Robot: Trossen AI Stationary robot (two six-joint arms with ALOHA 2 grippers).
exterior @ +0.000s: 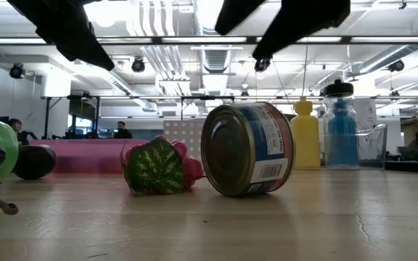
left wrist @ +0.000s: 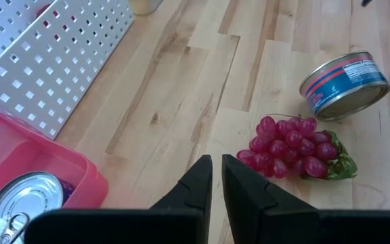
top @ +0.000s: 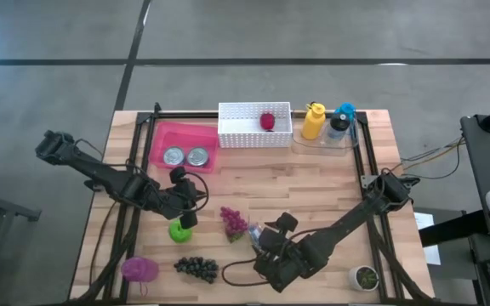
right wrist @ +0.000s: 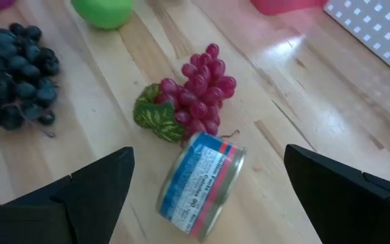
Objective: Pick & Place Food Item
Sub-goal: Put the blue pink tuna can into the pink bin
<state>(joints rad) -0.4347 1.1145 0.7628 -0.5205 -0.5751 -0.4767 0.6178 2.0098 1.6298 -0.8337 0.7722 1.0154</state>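
Plastic pink bin (top: 162,136) holding two round tins. Left gripper (left wrist: 215,177) hovering clenched, empty, over plank tabletop (top: 330,183). Knobbly red grapes (right wrist: 198,91) lying beside cylindrical can (right wrist: 198,183), tipped sideways. Right gripper (right wrist: 205,186) spreading wide above can.

Beyond the left fingers (left wrist: 210,177), the round silver tin in the pink plastic tray (left wrist: 19,210) runs off the frame edge. The right fingers (right wrist: 107,177) are cut off too; the lying blue-labelled can's (right wrist: 200,184) print is unreadable.

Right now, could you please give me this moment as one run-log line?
right gripper: open above tipped can | left gripper: shut, empty, near pink bin | red grapes: beside can
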